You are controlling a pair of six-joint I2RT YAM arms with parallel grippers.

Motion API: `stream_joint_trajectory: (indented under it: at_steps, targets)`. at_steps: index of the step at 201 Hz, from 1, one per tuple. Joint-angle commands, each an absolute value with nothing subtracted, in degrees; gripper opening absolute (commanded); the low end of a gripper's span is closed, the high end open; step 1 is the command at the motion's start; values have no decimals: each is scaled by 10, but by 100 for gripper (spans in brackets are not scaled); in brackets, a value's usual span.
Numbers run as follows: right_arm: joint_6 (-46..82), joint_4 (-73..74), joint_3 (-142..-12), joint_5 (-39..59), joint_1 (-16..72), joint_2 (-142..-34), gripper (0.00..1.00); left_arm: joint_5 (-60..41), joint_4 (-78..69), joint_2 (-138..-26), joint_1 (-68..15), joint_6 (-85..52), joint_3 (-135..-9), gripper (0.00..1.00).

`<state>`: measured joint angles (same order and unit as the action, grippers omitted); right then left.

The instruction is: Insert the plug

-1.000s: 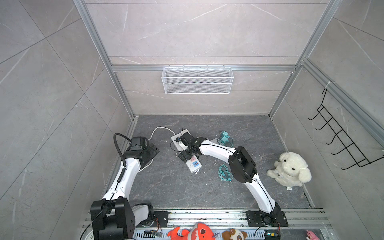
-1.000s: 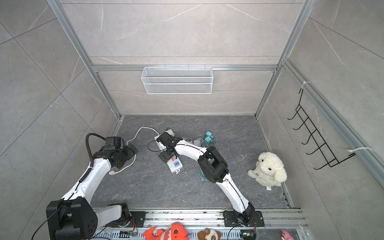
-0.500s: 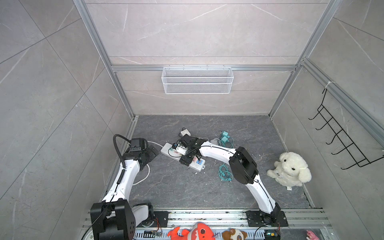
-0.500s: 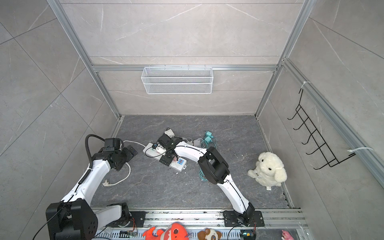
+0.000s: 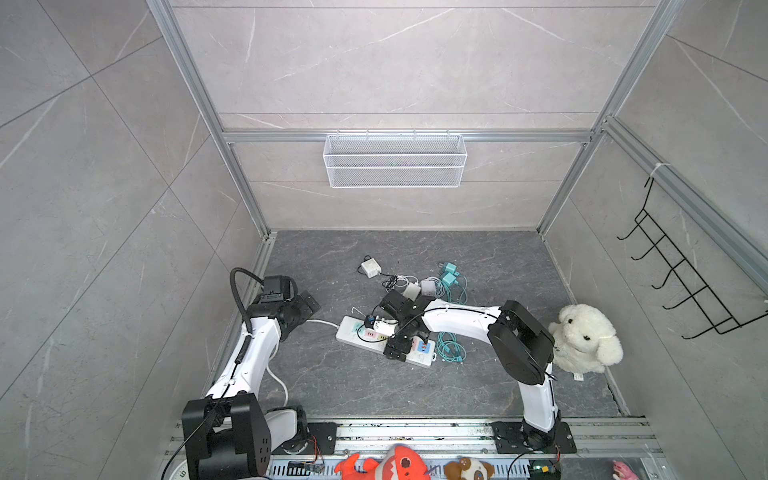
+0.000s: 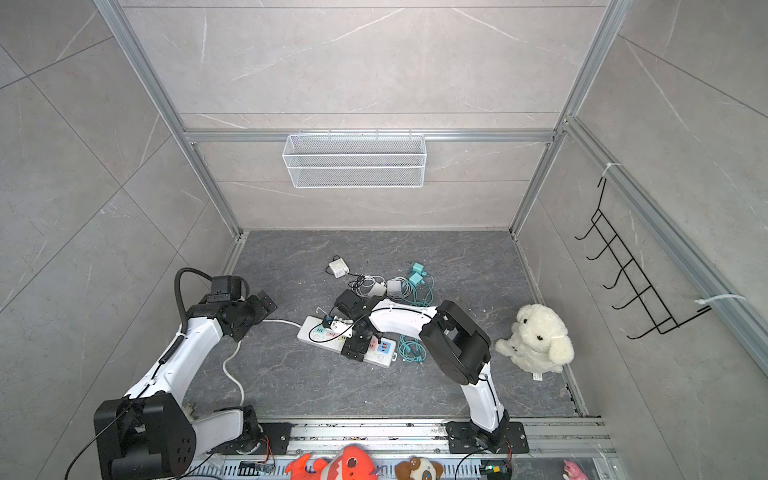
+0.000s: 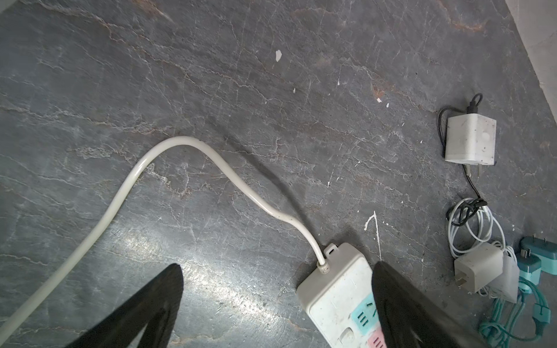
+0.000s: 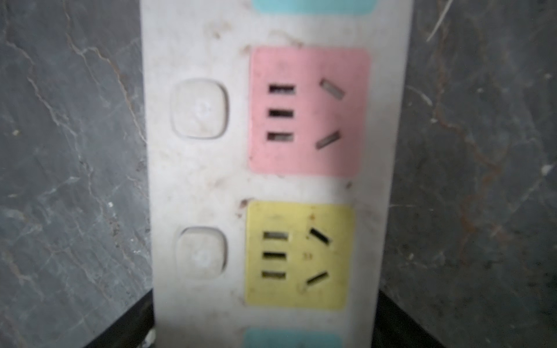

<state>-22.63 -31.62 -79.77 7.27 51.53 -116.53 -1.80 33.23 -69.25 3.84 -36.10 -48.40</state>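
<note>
A white power strip point(image 5: 353, 336) point(image 6: 311, 332) with coloured sockets lies on the dark floor. My right gripper point(image 5: 405, 343) point(image 8: 265, 331) straddles it from above, a black finger close along each long side; its pink point(image 8: 309, 111) and yellow point(image 8: 298, 256) sockets are empty. Open and empty, my left gripper point(image 5: 309, 301) point(image 7: 277, 266) hovers by the strip's cord end point(image 7: 334, 289). No plug is held. Loose charger plugs lie behind: a white one point(image 5: 370, 267) point(image 7: 470, 138), more white ones point(image 5: 411, 289) and teal ones point(image 5: 449, 274).
The strip's thick white cord point(image 5: 320, 322) point(image 7: 180, 141) runs left under my left arm toward the front. Teal cable coils point(image 5: 451, 349) lie beside the strip. A white plush dog point(image 5: 586, 338) sits at the right wall. A wire basket point(image 5: 395, 160) hangs on the back wall.
The power strip has swung round and slid toward the front right together with my right gripper, leaving the white charger behind at the back. The cord has straightened; my left gripper barely shifted.
</note>
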Motion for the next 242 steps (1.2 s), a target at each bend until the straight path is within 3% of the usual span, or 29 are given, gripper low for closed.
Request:
stream_joint_trajectory:
  at_steps: [1, 62, 100, 146, 204, 242]
  targets:
    - [-203, -323, -789, 41, 516, -1173, 95, -30, 332, -685, 35, -342, -484, 100]
    - [-181, -280, -779, 31, 508, -1093, 99, -21, 374, -682, 22, -317, -502, 100]
    - [-169, -280, -764, 87, 497, -1037, 99, -11, 395, -679, 18, -304, -517, 100]
    - [-117, -266, -742, 21, 472, -998, 99, 41, 407, -697, -37, -306, -544, 100]
    - [50, -236, -704, 37, 368, -931, 98, 99, 392, -807, -178, -270, -647, 100]
    - [97, -252, -674, -7, 334, -904, 98, 103, 390, -932, -211, -236, -750, 100]
